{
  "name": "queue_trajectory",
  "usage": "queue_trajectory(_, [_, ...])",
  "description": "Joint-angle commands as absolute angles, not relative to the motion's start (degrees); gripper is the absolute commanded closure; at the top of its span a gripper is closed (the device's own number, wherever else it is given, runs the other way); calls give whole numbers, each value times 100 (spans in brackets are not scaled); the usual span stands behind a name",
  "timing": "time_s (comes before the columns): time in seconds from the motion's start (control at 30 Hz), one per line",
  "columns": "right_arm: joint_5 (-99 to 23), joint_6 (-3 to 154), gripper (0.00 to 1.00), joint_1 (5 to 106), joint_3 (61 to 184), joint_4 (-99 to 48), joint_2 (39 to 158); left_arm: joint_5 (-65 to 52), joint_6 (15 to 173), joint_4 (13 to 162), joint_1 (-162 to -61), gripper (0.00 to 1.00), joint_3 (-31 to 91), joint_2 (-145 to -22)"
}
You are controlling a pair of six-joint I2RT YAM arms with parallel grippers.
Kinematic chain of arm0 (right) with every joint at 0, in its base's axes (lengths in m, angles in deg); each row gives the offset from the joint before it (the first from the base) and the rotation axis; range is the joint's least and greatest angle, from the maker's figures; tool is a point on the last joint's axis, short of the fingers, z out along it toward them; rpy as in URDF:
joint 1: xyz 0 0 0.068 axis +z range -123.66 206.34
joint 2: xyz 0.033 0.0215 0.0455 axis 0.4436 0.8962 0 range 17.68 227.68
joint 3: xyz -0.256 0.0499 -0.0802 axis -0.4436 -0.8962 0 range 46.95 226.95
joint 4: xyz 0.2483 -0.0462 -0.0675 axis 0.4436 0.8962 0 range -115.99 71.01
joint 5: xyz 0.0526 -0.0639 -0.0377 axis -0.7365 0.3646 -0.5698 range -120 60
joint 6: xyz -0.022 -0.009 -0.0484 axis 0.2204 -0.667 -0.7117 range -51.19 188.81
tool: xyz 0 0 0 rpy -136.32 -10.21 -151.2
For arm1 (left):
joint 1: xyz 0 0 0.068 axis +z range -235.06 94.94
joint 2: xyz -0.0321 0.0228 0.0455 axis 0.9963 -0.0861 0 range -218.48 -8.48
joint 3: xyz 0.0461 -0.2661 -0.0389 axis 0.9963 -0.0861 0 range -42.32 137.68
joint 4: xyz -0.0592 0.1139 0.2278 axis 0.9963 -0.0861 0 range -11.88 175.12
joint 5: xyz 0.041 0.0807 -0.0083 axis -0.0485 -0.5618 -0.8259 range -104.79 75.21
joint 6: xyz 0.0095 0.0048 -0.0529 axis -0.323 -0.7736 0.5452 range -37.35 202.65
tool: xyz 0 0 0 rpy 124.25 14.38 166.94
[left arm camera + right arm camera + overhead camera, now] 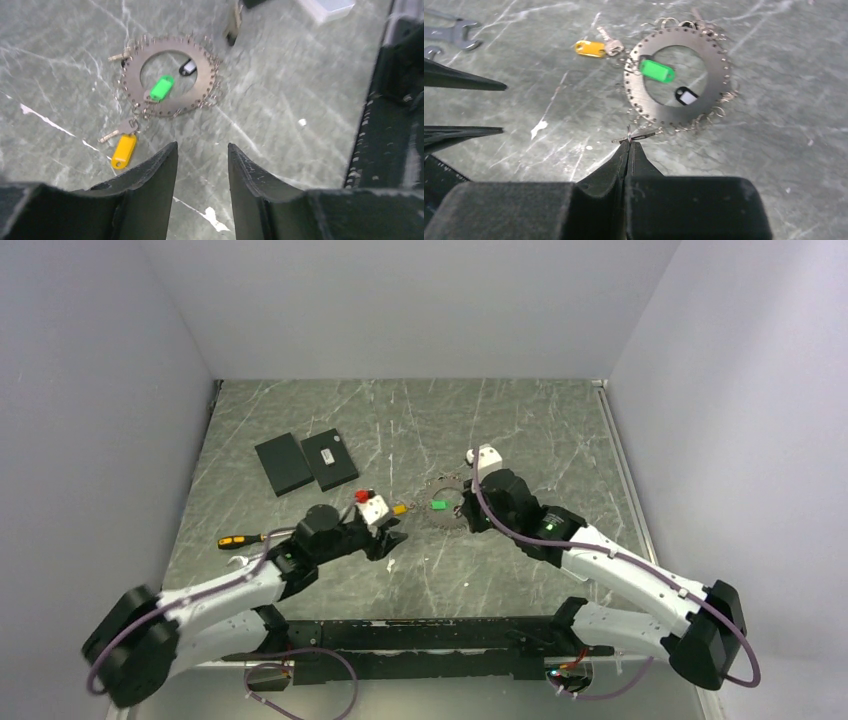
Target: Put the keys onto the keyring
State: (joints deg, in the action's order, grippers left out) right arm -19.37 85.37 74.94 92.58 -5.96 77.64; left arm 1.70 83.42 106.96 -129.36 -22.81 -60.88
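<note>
The keyring (676,75) is a flat grey perforated metal ring fringed with small wire rings, lying on the table with a green tag (656,70) and a black tag (685,96) inside it. A silver key (610,44) with a yellow tag (590,48) lies at its edge; another key (120,56) sticks out on the far side. My right gripper (629,143) is shut on one small wire ring (629,134) at the ring's near edge, and a thin metal piece crosses it. My left gripper (202,147) is open and empty, hovering short of the yellow tag (123,150).
Two flat black plates (283,462) (330,457) lie at the back left. A screwdriver with a yellow-black handle (240,540) lies left of my left arm. Wrenches (454,32) lie nearby. A white scrap (302,121) sits on the marble table. Grey walls enclose three sides.
</note>
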Motion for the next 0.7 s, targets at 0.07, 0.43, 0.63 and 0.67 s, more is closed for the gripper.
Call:
queue_trajectory(0.07, [-1817,8849,100,7183,9120,-448,7360,324,7189,12233,-12870,51,-1854,-8185])
queue_trajectory(0.43, [-2345,8830,100,7130,8824,-767,6890,1351,5536,12458,-12404,37,-1182,-9893])
queue_trajectory(0.63, [-2534,8809,100,7079,8721,-915,6792,2012,4792,11967,-12321,41,-823,-10345])
queue_trajectory(0.67, [-2570,8803,100,7058,8720,-931,6783,2082,4694,11874,-12314,41,-791,-10353])
